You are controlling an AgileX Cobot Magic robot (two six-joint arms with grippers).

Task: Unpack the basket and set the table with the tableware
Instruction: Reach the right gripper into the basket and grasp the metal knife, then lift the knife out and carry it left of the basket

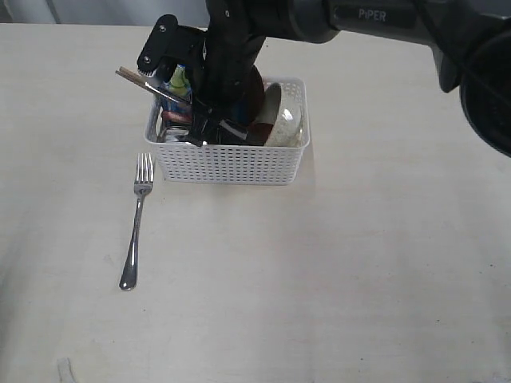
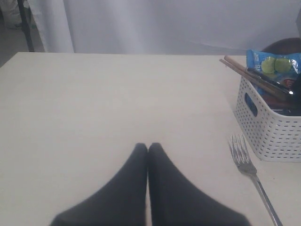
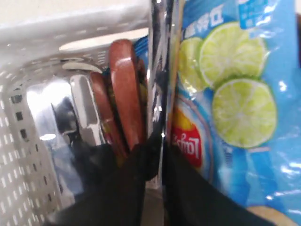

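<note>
Knife (image 3: 162,61) stands pinched between right jaws inside basket (image 1: 231,163); left jaws closed, empty.

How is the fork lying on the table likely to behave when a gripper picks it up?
The fork looks like polished steel, so it is probably stiff and slippery. It lies flat on the table, so fingers may struggle to get under its thin handle. Gripped by one end, it would likely tilt.

White perforated basket (image 1: 231,163) — blue, lime-printed chip bag (image 3: 235,94) — silver fork (image 1: 135,231), knife (image 1: 170,95).
</note>
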